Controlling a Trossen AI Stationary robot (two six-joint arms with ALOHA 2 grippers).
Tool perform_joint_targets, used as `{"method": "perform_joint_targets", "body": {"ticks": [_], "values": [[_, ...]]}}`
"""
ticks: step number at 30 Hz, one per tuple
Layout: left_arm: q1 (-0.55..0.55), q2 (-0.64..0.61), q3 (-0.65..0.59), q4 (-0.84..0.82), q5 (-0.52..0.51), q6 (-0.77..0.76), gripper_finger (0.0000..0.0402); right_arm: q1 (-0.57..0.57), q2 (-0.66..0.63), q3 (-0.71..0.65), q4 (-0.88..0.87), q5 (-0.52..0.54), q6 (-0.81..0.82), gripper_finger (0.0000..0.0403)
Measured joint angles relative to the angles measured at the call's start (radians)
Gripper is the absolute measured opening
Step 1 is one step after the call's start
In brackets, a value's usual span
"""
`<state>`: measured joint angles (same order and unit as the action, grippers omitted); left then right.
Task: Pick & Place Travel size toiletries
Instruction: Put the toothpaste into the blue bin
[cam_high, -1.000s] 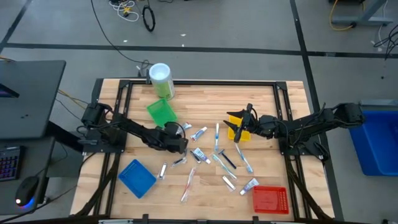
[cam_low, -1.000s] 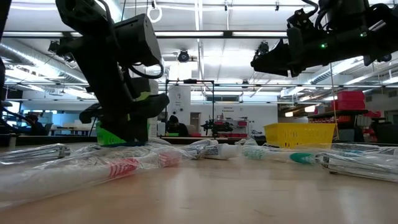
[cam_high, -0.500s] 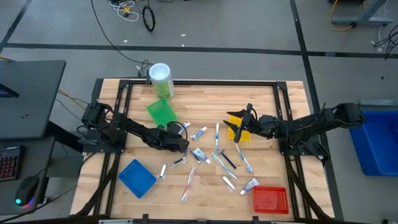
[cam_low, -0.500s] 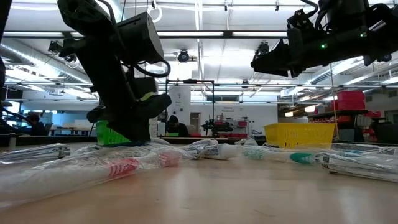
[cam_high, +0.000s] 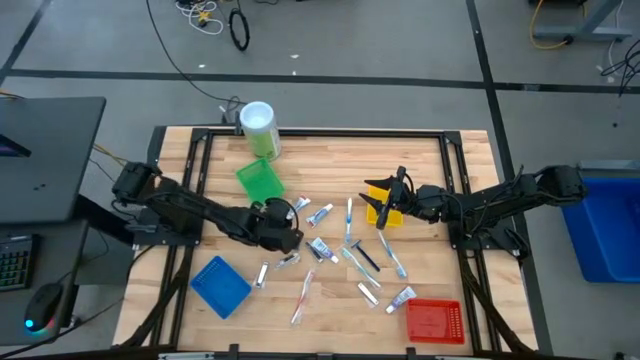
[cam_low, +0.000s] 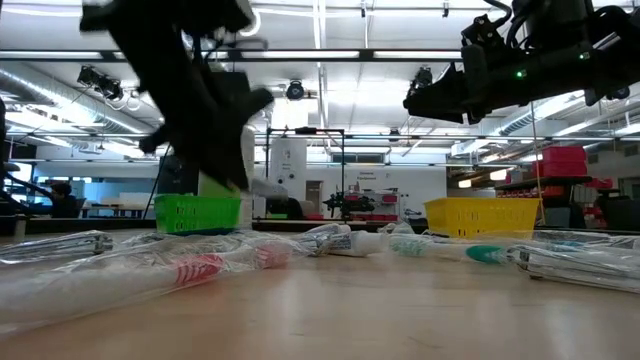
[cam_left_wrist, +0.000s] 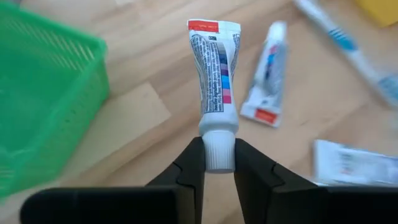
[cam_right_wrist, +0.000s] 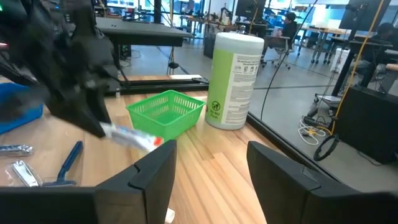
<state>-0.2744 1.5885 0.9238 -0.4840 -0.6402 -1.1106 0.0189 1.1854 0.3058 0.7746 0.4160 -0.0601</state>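
1. We see the left gripper (cam_left_wrist: 217, 158) clamped on the white cap of a small toothpaste tube (cam_left_wrist: 214, 78) — the tube sticks straight out past the fingertips, its printed side showing blue, purple and pink squares and a red band at the far end.
2. From above, the left gripper (cam_high: 287, 213) sits over the table's middle-left, just beside the green tray (cam_high: 260, 181), with the tube (cam_high: 300, 204) lifted clear of the wood.
3. In the left wrist view, the green tray (cam_left_wrist: 37, 99) stands off to one side of the held tube, and a second small tube (cam_left_wrist: 268, 74) lies flat on the boards near it.
4. The rest of the toiletries (cam_high: 350, 250) lie scattered on the table's middle, between the blue tray (cam_high: 220, 286) and the red tray (cam_high: 435, 320) — tubes, toothbrushes and thin dark pieces.
5. The right gripper (cam_high: 385, 205) waits over the yellow tray (cam_high: 392, 214), its jaws apart and holding nothing.
6. The tall green canister (cam_high: 259, 128) with a white lid stands at the table's far edge, behind the green tray.
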Motion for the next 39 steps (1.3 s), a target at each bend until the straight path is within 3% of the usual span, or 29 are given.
{"method": "perform_joint_targets", "body": {"ticks": [3,14,26,33,39], "values": [[-0.042,-0.047,0.071,-0.133,0.037,0.057,0.0067,0.0,0.0,0.0,0.0,0.0,0.0,0.0201],[-0.24,-0.061,0.35,-0.565,0.379,0.206,0.0067,0.0,0.0,0.0,-0.008,0.0,0.008,0.0218],[-0.541,-0.06,0.404,-0.795,0.715,-0.085,0.0067,0.0,0.0,0.0,-0.008,0.0,0.03,0.0216],[-0.661,-0.055,0.389,-0.819,0.668,-0.086,0.0067,0.0,0.0,0.0,-0.008,0.0,0.03,0.0203],[-0.666,-0.049,0.261,-0.781,0.666,-0.076,0.007,0.0,0.0,0.0,-0.006,0.0,0.029,0.0199]]}}
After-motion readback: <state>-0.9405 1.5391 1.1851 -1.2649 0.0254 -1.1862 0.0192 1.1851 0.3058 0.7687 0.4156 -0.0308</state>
